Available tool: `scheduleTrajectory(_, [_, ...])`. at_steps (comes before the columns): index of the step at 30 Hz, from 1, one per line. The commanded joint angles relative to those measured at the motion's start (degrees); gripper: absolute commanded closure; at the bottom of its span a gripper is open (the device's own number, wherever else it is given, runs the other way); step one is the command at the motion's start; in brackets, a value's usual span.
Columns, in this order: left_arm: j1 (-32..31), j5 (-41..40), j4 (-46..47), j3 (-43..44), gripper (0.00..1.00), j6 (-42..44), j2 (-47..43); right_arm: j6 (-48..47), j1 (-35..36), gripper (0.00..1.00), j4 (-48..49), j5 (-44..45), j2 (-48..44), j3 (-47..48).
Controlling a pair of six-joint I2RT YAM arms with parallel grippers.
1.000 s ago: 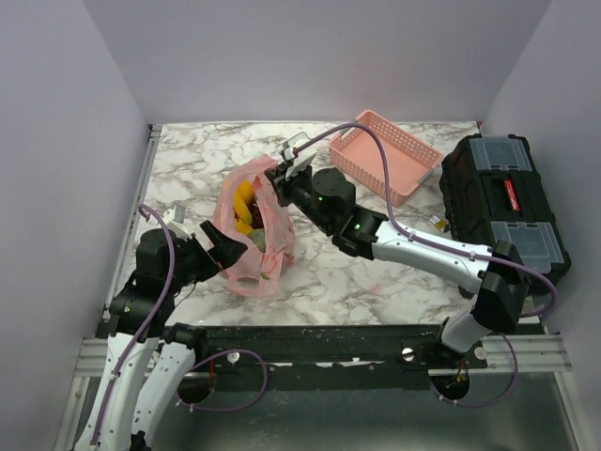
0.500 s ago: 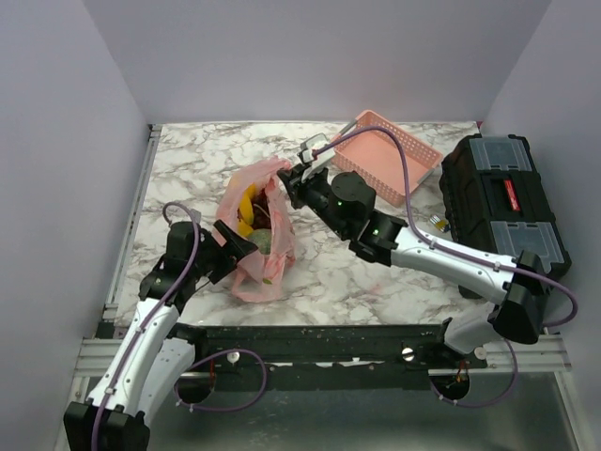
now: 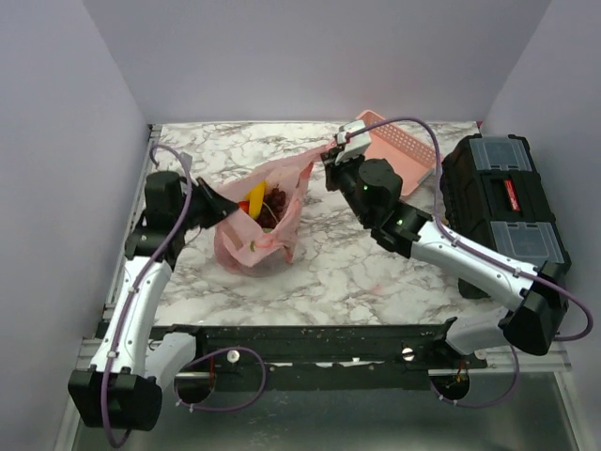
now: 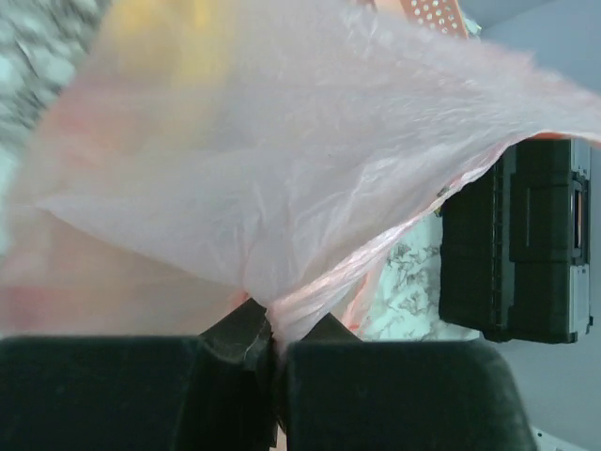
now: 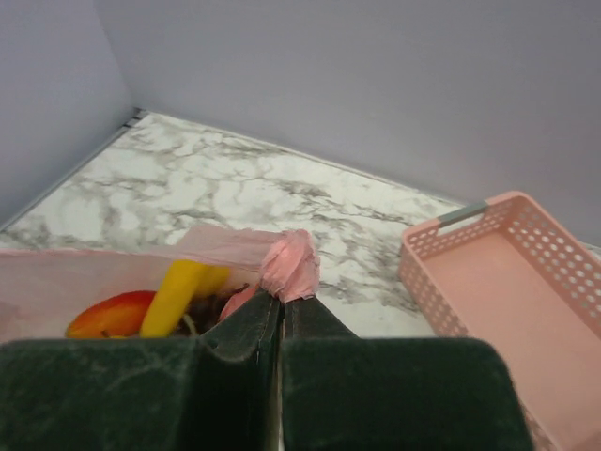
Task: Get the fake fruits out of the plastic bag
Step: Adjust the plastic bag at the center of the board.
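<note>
at the left of the desk, the left pincer is pinching the left rim of the plastic bag. in the left wrist view its jaws are pressing tight on a fold of the thin pink film. the bag is resting its bottom on the marble, left of the desk's middle, with its mouth stretching open between the two arms. inside, the fake fruits are lying together: a yellow banana is standing up beside a red-orange fruit, and a dark grape bunch is showing just right of the banana. anything lower in the bag is blurring behind the film. the right pincer is clamping the bag's bunched right handle and holding it raised above the desk. a pink lattice basket is lying just behind that pincer, and a black toolbox is sitting at the far right.
</note>
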Motion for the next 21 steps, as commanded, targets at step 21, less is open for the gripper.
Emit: scheduleTrajectory(21, [2.7, 20.5, -5.9, -6.1, 1.00, 7.6, -8.3, 17.0, -9.4, 0.87, -26.8, -4.8, -12.3, -8.2])
